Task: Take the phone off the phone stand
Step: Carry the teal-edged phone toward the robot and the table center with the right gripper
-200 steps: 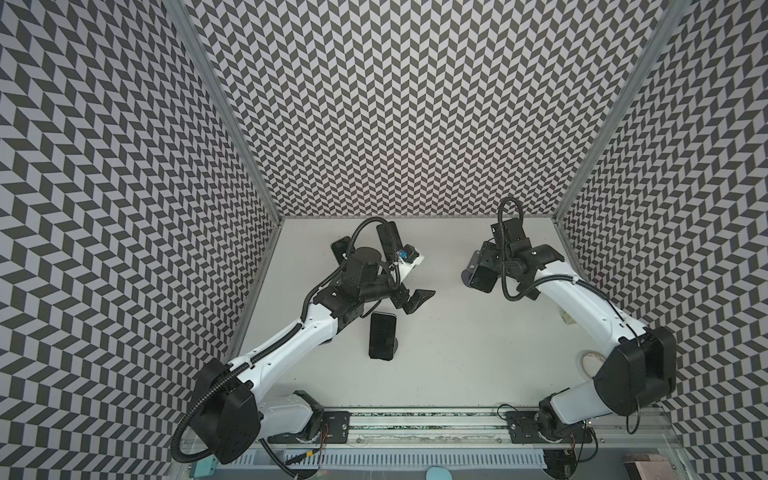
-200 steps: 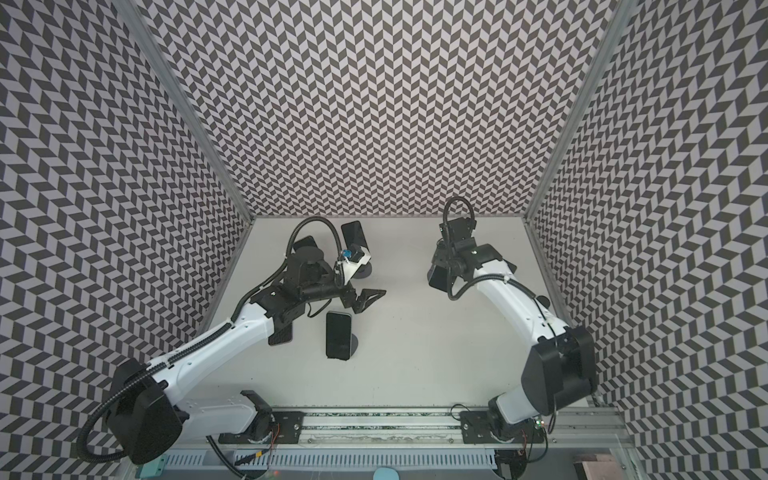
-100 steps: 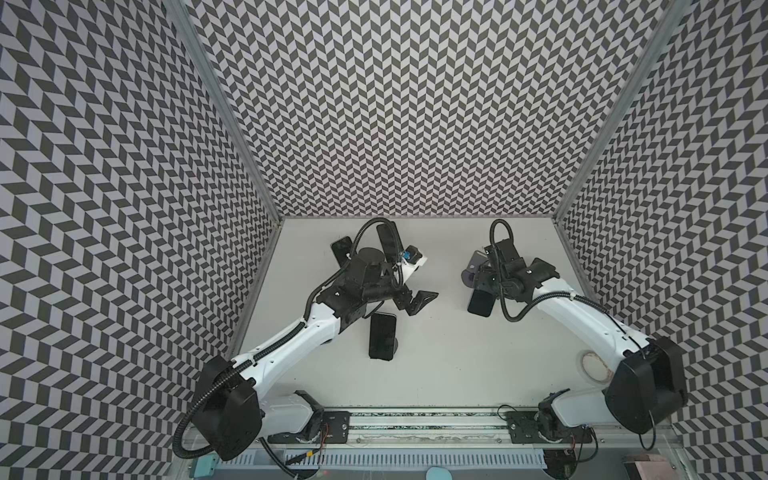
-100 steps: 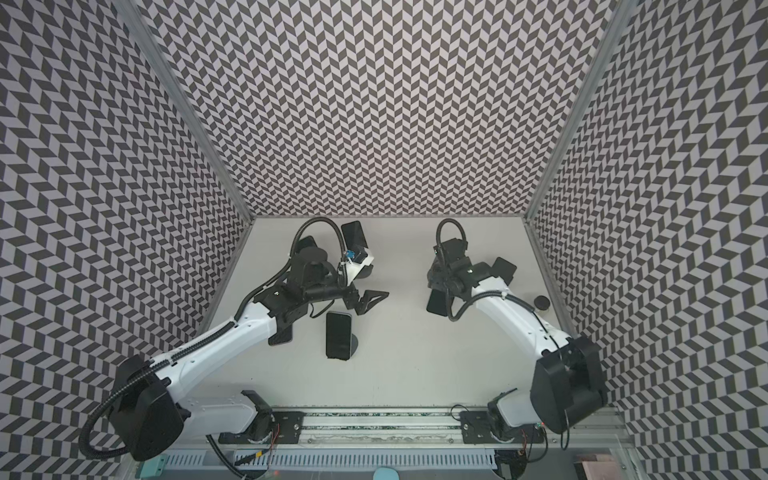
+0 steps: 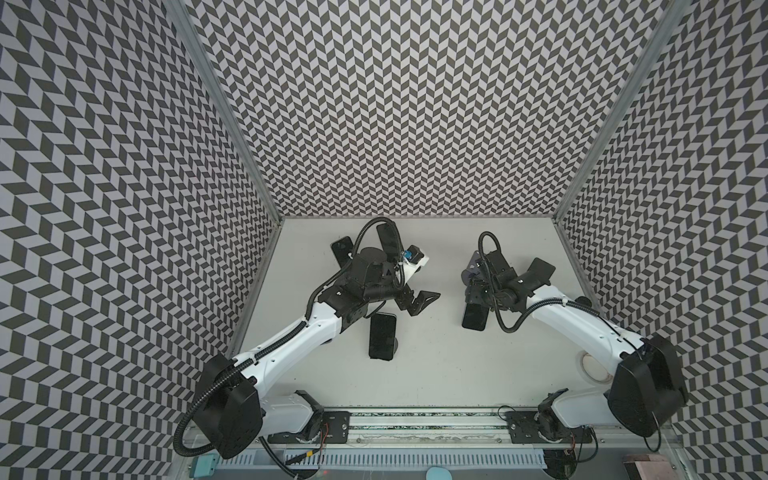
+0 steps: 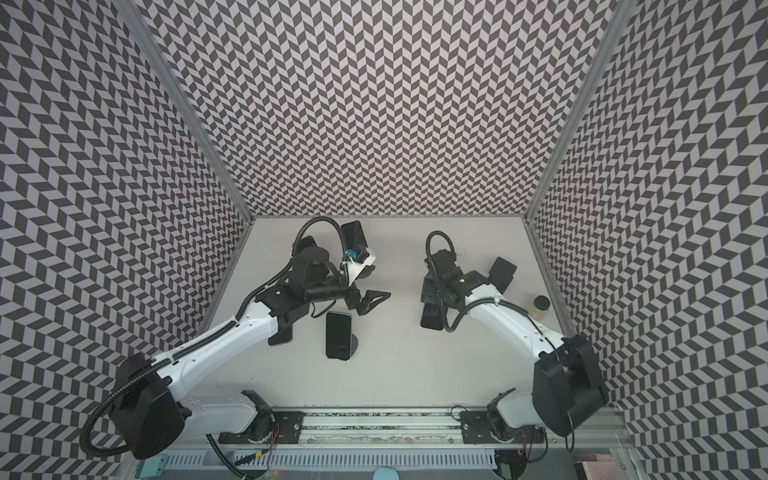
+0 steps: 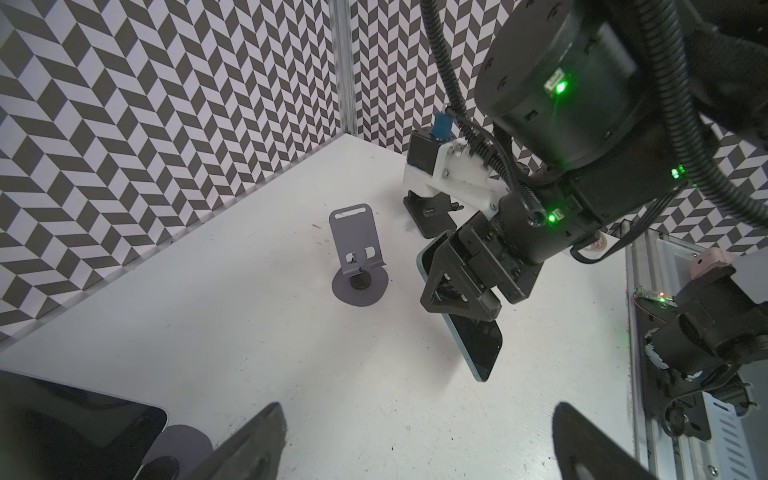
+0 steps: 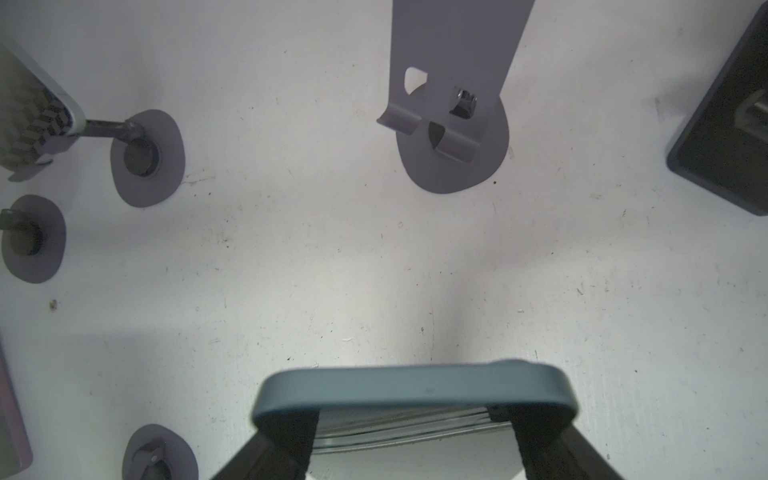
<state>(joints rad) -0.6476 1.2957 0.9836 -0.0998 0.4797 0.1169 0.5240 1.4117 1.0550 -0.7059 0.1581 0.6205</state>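
Right of centre over the matte white counter (image 5: pixel 436 374), pinched between right jaws: one slim, glossy, blue-edged phone (image 5: pixel 473 320), apart from one flat grey round-based stand (image 7: pixel 353 232); left jaws spread, empty.

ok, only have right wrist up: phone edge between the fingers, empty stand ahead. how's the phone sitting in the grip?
Observer: Left wrist view: the right gripper clamps the phone by its upper half; the rest hangs below, tilted, dark screen showing.
Operator: left arm?
Observer: In both top views the left gripper is open and empty, hovering beside a second phone propped on its stand.
Operator: anything near my forearm?
Observer: A small jar with a dark lid stands close beside it.
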